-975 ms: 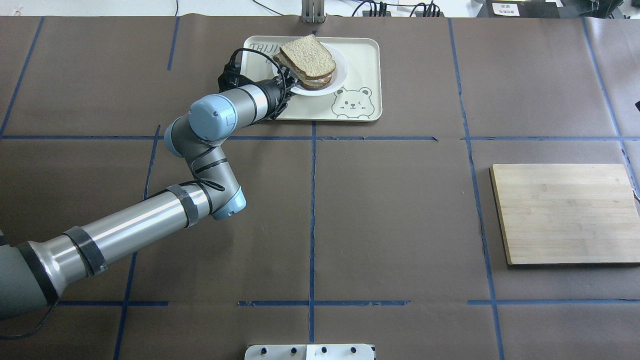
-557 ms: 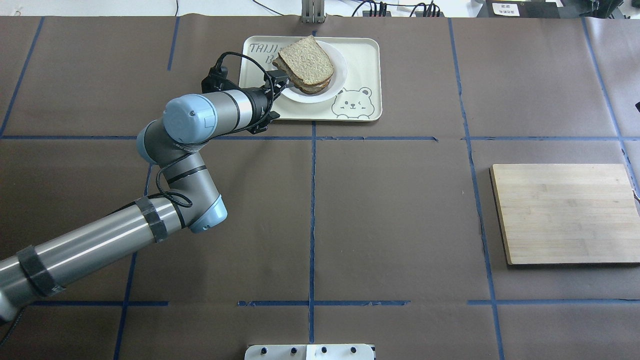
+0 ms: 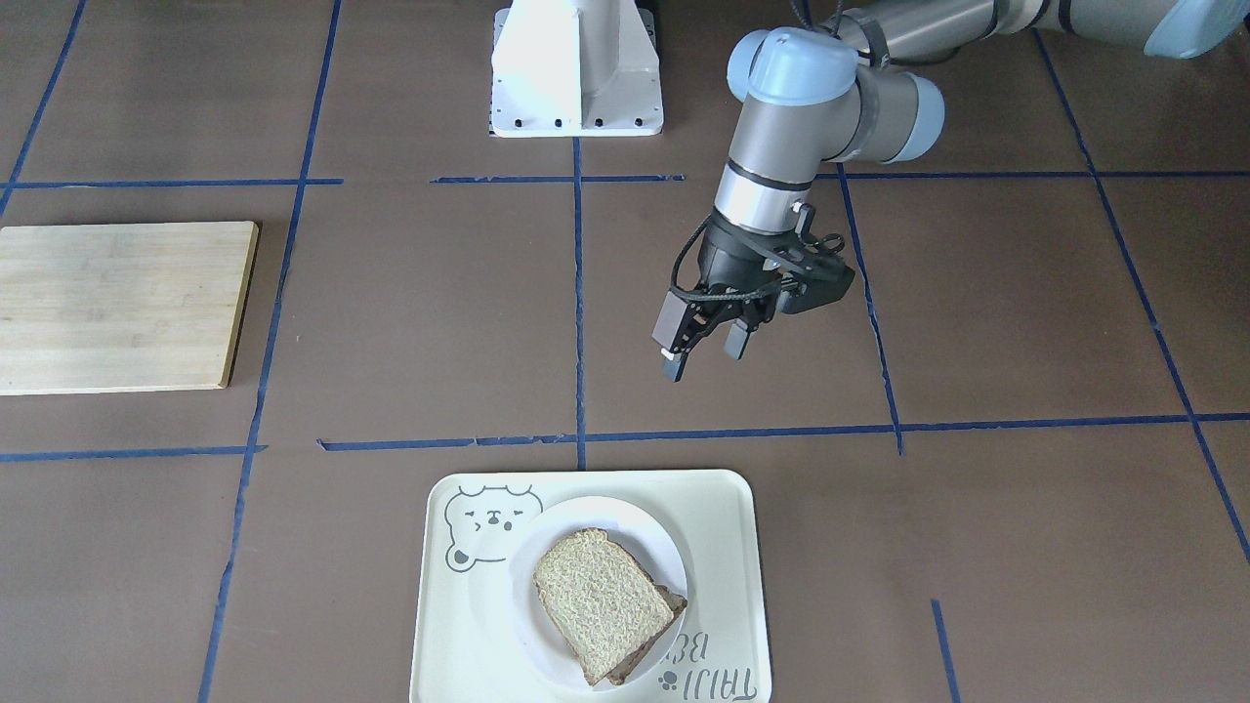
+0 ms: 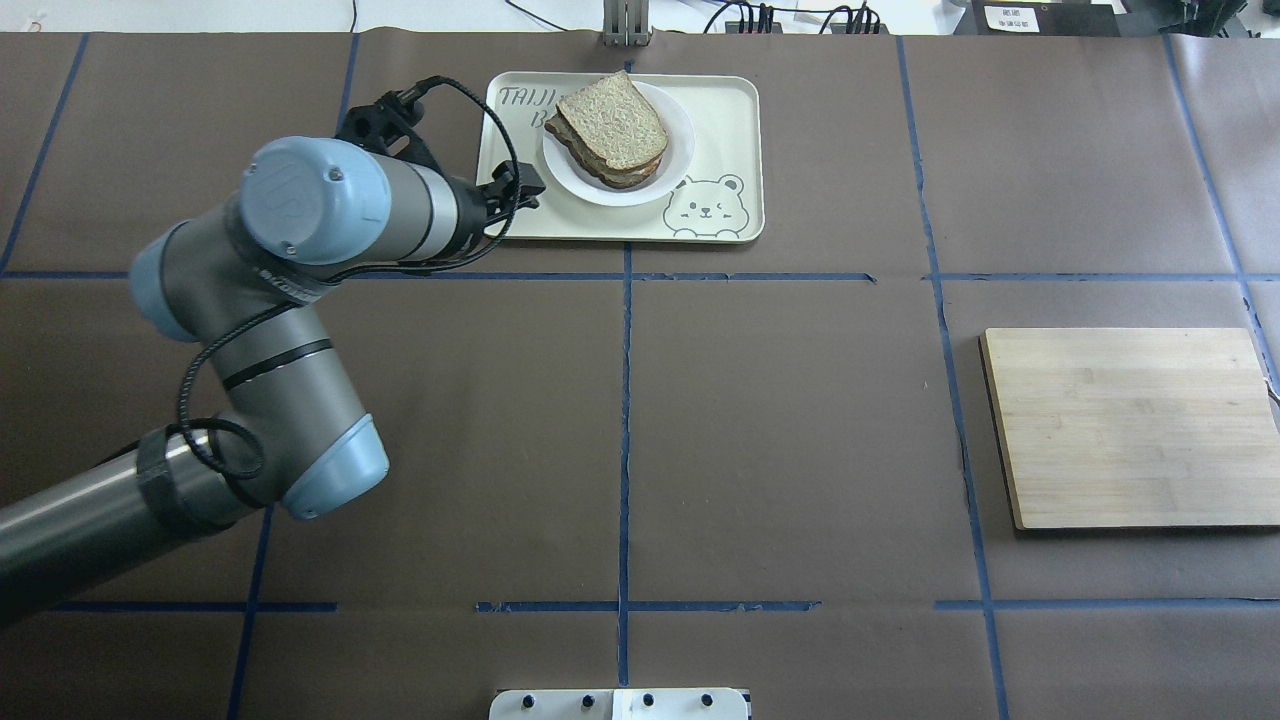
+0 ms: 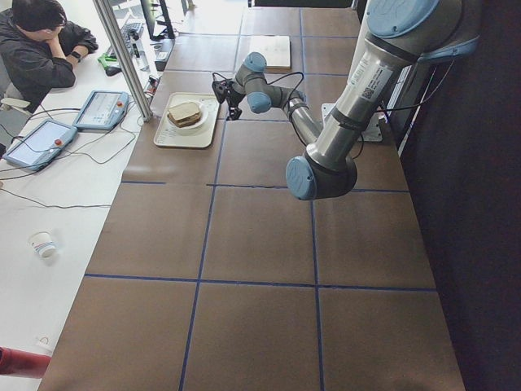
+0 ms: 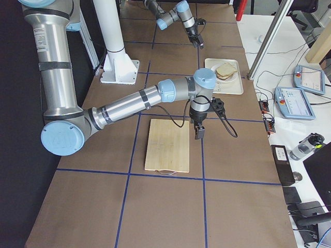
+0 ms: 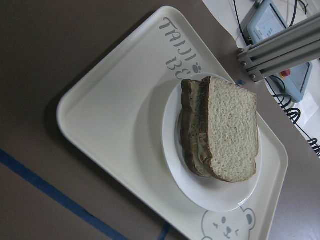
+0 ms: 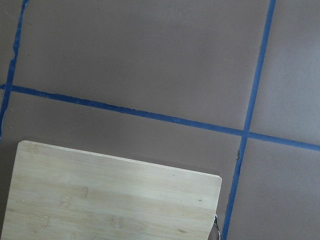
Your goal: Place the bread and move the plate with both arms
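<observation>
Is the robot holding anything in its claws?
The black left gripper is open, holding nothing. The right gripper, by the pale wooden board, is open and empty too.

Left gripper (image 3: 701,356) off plate (image 3: 549,529), withdrawn from tray (image 3: 725,547).

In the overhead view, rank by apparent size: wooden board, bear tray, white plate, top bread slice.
1. wooden board, barely ahead of the tray and nearer the camera, so unsure
2. tray
3. plate
4. bread
</observation>
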`<move>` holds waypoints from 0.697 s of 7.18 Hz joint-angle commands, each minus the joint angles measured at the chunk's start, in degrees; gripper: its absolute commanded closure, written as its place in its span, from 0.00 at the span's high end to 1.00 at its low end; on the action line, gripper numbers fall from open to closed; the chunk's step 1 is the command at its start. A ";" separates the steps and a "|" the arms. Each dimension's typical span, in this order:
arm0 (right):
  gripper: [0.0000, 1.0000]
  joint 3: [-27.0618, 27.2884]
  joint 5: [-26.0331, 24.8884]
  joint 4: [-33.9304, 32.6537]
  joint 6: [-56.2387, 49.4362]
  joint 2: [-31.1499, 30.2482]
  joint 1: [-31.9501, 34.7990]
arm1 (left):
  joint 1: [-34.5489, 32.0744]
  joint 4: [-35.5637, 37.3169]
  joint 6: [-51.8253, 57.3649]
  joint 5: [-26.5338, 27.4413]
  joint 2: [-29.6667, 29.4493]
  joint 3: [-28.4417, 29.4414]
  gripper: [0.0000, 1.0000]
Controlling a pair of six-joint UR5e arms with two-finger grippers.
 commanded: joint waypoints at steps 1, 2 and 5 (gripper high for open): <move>1.00 -1.24 -0.15 0.90 -0.18 -0.96 0.19 | -7.46 5.10 19.17 -9.03 9.97 -6.25 1.00; 1.00 -1.77 0.19 1.51 -0.09 -2.19 1.14 | -13.34 5.11 28.57 -17.55 14.71 -5.73 1.00; 1.00 -10.87 5.56 16.40 -2.37 -9.13 5.37 | -30.65 7.11 57.12 -34.45 27.81 -4.85 1.00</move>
